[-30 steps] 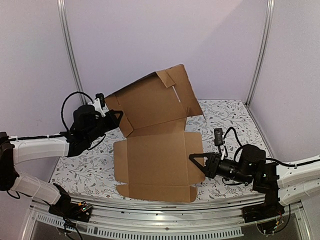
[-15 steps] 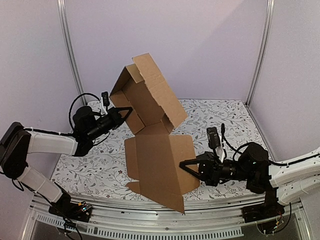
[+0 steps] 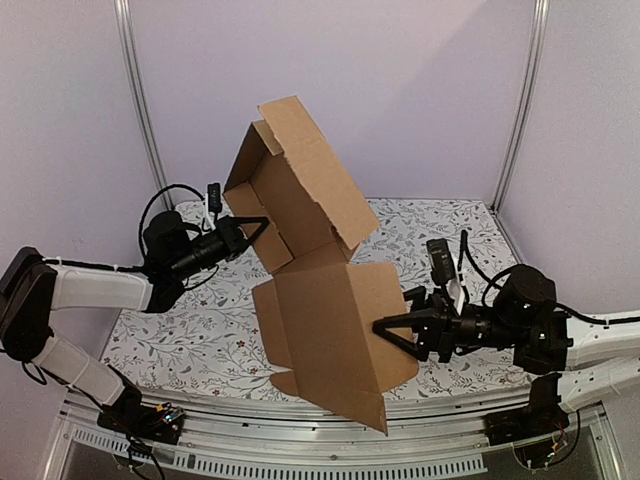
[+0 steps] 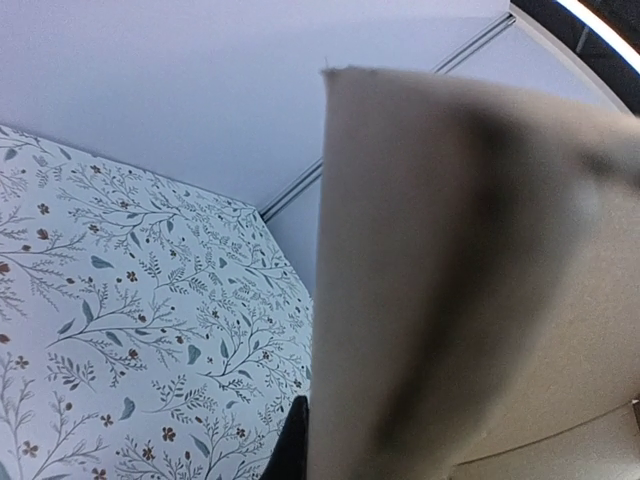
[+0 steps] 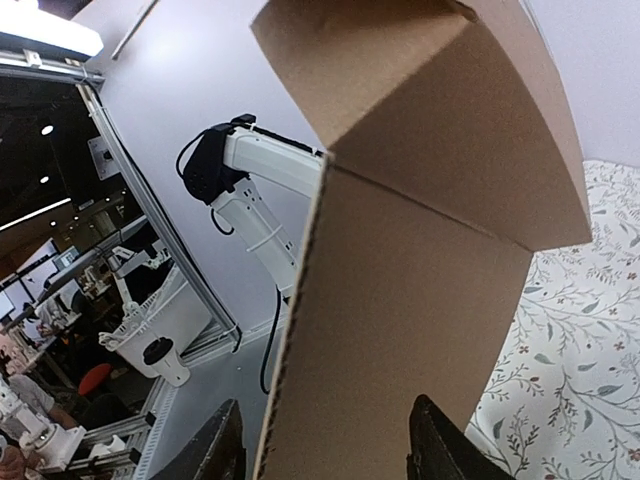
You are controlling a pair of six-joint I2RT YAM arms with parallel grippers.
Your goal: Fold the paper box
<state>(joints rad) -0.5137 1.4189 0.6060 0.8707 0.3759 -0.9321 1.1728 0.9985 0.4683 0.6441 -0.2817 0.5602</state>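
Paper box point(image 3: 320, 310) held up over the table point(image 3: 450, 235), bent at a crease; left gripper point(image 3: 258, 228) clamped on it, right gripper point(image 3: 392, 328) parted.

Upper panel tilts up and back; lower panel slopes down, its bottom corner reaching the near table edge. Left gripper's fingers are closed on the upper panel's lower-left edge; in the left wrist view the cardboard point(image 4: 470, 280) fills the right side, hard against one dark finger point(image 4: 295, 455). Right gripper's fingers stand apart at the lower panel's right edge. In the right wrist view the corrugated edge point(image 5: 300, 330) runs up between the two fingers point(image 5: 225, 445), just beside the one at frame left. Contact with either cannot be told.
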